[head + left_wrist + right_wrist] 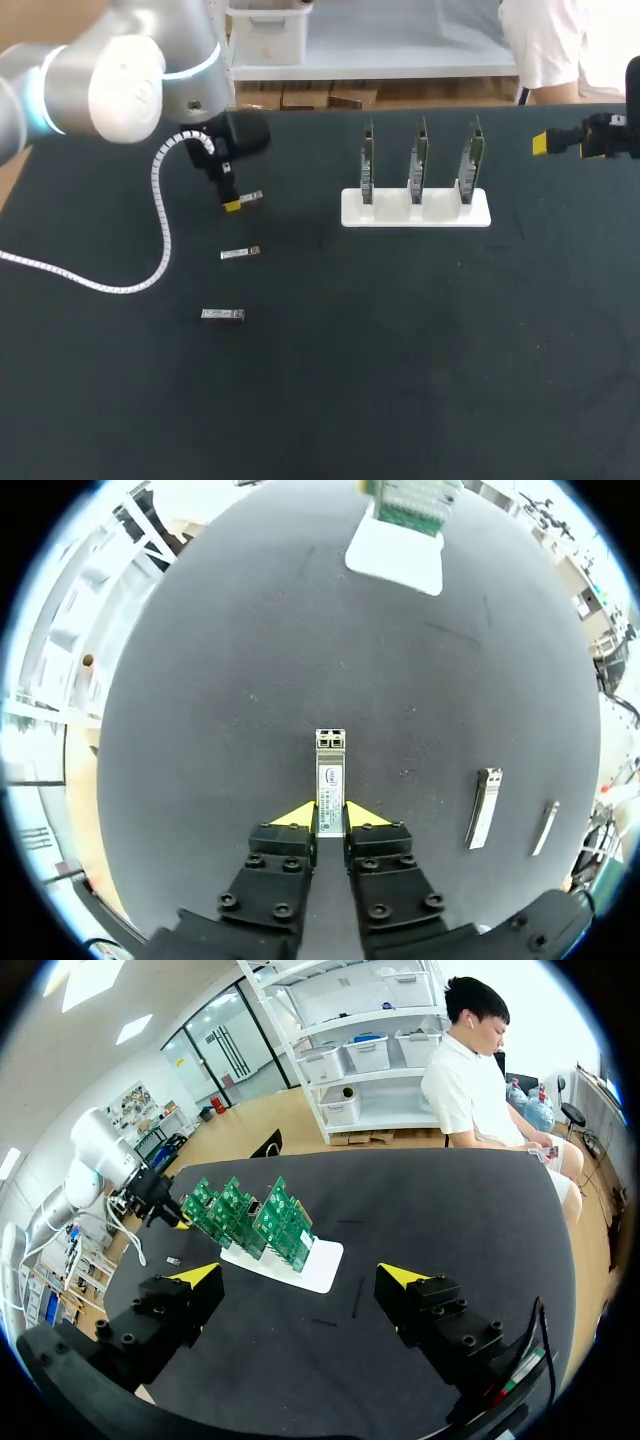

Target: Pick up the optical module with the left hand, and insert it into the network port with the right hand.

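My left gripper [233, 203] [330, 820] is shut on a silver optical module [251, 197] [330, 772]. Its yellow fingertips [297, 815] press both long sides of the module near its rear end, and the front end sticks out ahead. I cannot tell whether the module rests on the black table or hangs just above it. The network ports are on three upright green boards [418, 160] [250, 1218] in a white stand [415, 209] [396, 556]. My right gripper [548, 145] [300, 1278] stands open at the far right, well away from the stand, with nothing between its fingers.
Two more silver modules [240, 253] [222, 315] lie on the table nearer the front, seen beside my left gripper as one module [483, 808] and another module [545, 827]. A white coiled cable [160, 215] trails from the left arm across the table.
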Tool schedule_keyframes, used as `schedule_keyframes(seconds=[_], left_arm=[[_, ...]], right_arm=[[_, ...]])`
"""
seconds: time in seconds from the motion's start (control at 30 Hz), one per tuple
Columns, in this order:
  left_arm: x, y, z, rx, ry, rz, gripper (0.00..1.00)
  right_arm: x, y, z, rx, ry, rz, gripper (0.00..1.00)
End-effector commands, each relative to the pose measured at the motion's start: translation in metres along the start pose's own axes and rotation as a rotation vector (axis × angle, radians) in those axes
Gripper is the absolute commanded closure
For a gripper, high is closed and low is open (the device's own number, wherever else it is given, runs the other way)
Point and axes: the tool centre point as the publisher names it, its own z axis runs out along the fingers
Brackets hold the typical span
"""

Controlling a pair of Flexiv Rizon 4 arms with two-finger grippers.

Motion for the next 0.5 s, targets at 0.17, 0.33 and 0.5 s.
schedule_keyframes(seconds=[0.17, 0.33, 0.5], left_arm=[[0.004, 0.004, -0.050, 0.004, -0.207, -0.114, 1.00], [-0.010, 0.004, -0.090, -0.001, -0.382, -0.144, 1.00], [-0.029, 0.003, -0.124, 0.005, -0.531, -0.144, 1.00]], right_arm=[[0.000, 0.000, 0.000, 0.000, 0.000, 0.000, 0.00], [0.000, 0.000, 0.000, 0.000, 0.000, 0.000, 0.00], [0.000, 0.000, 0.000, 0.000, 0.000, 0.000, 0.00]])
